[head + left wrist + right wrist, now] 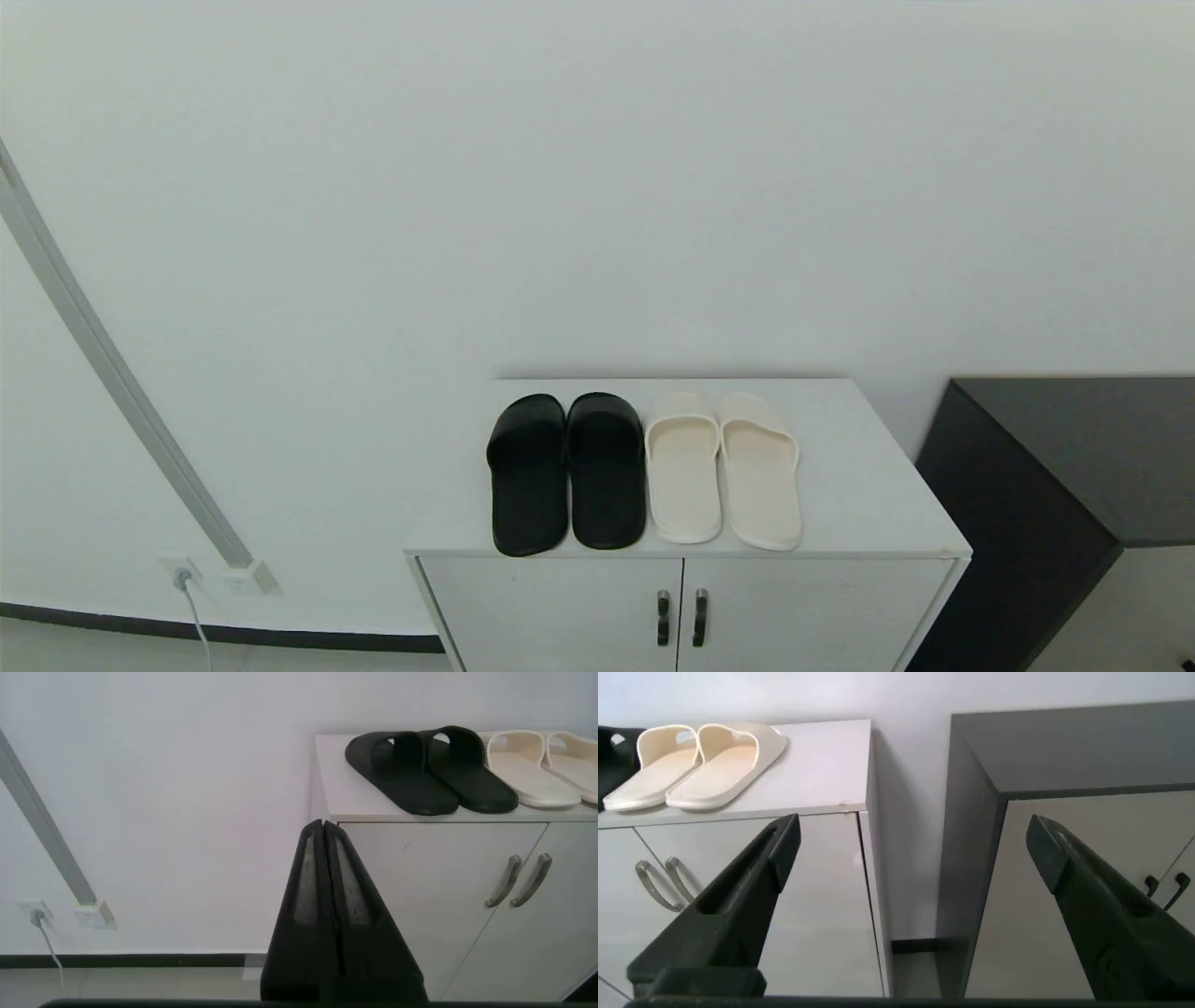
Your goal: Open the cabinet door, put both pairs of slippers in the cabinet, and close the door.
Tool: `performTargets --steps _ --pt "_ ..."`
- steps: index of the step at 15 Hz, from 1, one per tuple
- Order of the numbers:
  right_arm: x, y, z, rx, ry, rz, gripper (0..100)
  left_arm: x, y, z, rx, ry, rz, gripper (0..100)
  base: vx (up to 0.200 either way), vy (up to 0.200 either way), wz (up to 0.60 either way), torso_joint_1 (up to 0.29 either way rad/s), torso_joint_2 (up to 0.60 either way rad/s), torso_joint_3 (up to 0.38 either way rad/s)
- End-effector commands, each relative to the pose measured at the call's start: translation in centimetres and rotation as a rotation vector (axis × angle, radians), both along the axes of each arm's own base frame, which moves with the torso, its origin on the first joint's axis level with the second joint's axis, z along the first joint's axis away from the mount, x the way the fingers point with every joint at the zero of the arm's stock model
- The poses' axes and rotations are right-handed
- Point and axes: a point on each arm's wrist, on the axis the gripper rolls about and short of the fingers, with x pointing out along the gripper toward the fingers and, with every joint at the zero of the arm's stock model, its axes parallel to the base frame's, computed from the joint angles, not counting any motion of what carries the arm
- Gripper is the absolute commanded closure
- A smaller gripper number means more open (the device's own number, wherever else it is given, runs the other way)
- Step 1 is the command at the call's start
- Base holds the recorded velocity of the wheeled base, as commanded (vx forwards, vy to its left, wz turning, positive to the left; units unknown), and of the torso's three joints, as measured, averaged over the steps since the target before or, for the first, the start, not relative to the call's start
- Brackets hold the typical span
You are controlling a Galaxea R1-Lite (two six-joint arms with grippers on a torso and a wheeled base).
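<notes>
since the cabinet doors [560,616] are shut, the right gripper [913,831], jaws spread wide, should clamp a handle [699,617] squarely, then pull. the left gripper [324,826] has jaws pressed together.

Bright, even, diffuse light, soft grey shadow on wall [597,187] between white cabinet [859,485] and black cabinet [1027,485], conduit [114,373] bowed by wide-angle distortion.

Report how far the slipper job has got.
Done: nothing yet. The cabinet doors are shut, and the black slippers and white slippers sit side by side on the cabinet top. In hand: nothing; the left gripper has its jaws shut, the right gripper open, both empty. Remaining: opening, loading both pairs, closing.
</notes>
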Motion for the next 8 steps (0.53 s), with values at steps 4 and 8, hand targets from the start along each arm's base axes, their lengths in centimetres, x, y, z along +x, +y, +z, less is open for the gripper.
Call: performTargets --steps 4,8 --pt "0.0 0.0 0.0 0.002 -0.002 0.0 0 0.0 0.0 0.0 0.0 0.001 0.001 100 0.0 0.0 0.0 0.0 0.0 0.0" --pt "-0.9 0.0 7.6 0.154 -0.063 0.012 0 0.0 0.0 0.0 -0.002 0.001 0.001 100 0.0 0.0 0.0 0.0 0.0 0.0"
